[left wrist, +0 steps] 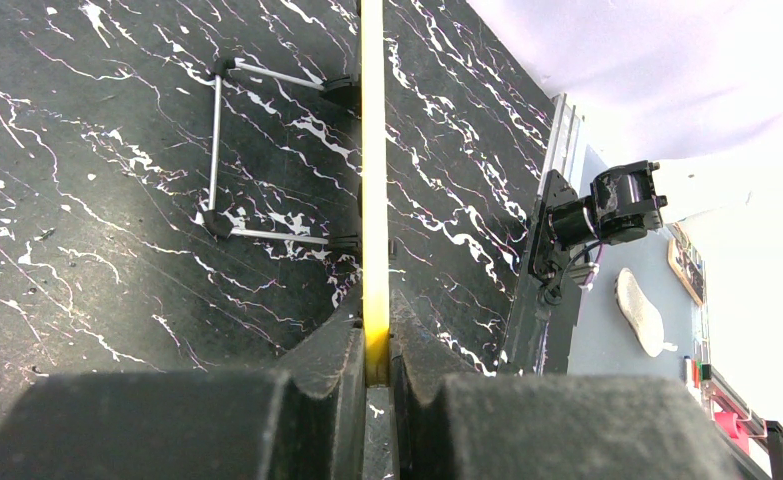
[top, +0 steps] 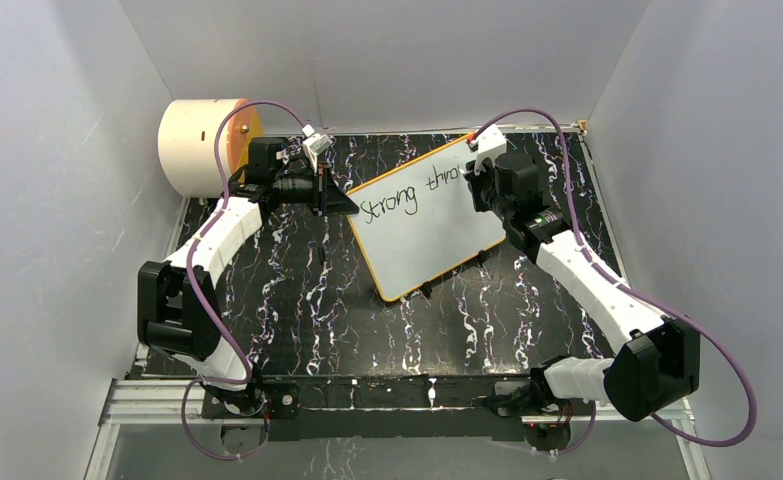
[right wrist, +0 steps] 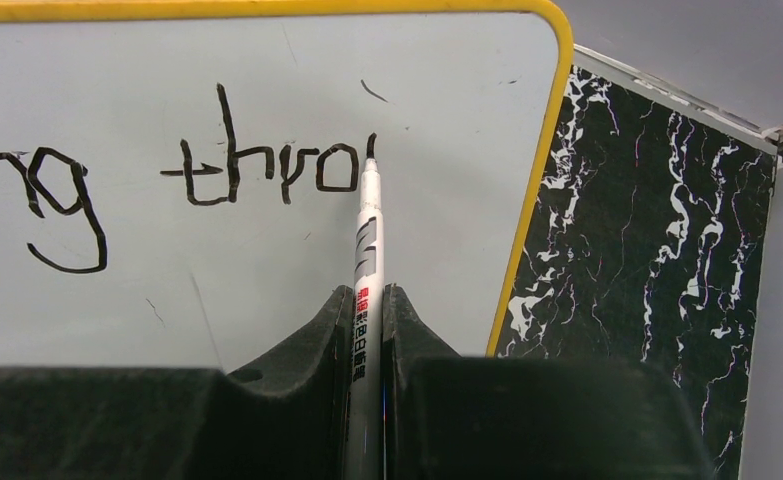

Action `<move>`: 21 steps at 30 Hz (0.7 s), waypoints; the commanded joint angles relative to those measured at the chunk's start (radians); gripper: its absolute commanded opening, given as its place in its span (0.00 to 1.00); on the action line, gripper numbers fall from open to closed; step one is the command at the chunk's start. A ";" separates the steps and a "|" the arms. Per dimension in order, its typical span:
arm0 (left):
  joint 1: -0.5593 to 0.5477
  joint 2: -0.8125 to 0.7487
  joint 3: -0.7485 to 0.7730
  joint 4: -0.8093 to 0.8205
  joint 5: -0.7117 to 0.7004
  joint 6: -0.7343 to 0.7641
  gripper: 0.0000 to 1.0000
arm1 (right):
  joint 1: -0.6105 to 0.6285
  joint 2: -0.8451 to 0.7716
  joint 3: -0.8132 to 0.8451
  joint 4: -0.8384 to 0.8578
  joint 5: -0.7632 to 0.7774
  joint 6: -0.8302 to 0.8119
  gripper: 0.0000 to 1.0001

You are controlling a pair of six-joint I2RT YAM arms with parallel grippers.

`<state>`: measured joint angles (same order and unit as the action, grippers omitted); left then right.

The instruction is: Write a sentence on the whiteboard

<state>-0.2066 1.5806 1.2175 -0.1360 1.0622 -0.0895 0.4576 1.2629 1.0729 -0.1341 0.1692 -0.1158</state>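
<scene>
**Top view:** The whiteboard (top: 422, 245) lies tilted on the black marbled table (top: 297, 300), mid-rear, its long axis running from near-left to far-right. It reads "Strong thro" in black. The L arm reaches in from the left, and the left gripper (top: 350, 205) is at the board's left corner. The R arm comes in from the right, with the right gripper (top: 472, 185) over the board's far-right part, just by the end of the writing. A cream cylinder (top: 202, 145) w/ an orange face sits at the far-left corner, well apart from the board.

**L wrist view:** The whiteboard (left wrist: 373, 180) is seen edge-on as a thin yellow strip running straight up the pic. The left gripper (left wrist: 375, 375) has both fingers pressed onto that frame edge, pinching it. A thin wire stand (left wrist: 214, 150) w/ small black feet sticks out from the board's left side and rests on the table (left wrist: 87, 250).

**R wrist view:** The right gripper (right wrist: 369, 300) is clamped tight on a white marker (right wrist: 370, 230) w/ printed text on the barrel. The tip touches the whiteboard (right wrist: 267, 260) just right of the "o" in "thro", at the start of a new stroke. "ng" shows at the left. The board's rounded yellow corner is at upper right, w/ the table (right wrist: 647, 250) beyond it.
</scene>
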 commanded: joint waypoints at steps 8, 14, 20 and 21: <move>-0.004 -0.016 -0.006 -0.025 0.028 0.022 0.00 | -0.005 -0.033 -0.001 -0.019 -0.002 0.004 0.00; -0.004 -0.014 -0.005 -0.026 0.030 0.021 0.00 | -0.007 -0.032 -0.005 -0.027 0.023 0.003 0.00; -0.003 -0.014 -0.005 -0.025 0.031 0.020 0.00 | -0.007 -0.033 -0.007 -0.016 0.038 0.003 0.00; -0.003 -0.014 -0.005 -0.025 0.031 0.020 0.00 | -0.008 -0.033 -0.006 -0.011 0.039 0.002 0.00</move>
<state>-0.2066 1.5806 1.2175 -0.1364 1.0626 -0.0895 0.4576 1.2568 1.0672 -0.1818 0.1848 -0.1146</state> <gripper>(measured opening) 0.059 0.206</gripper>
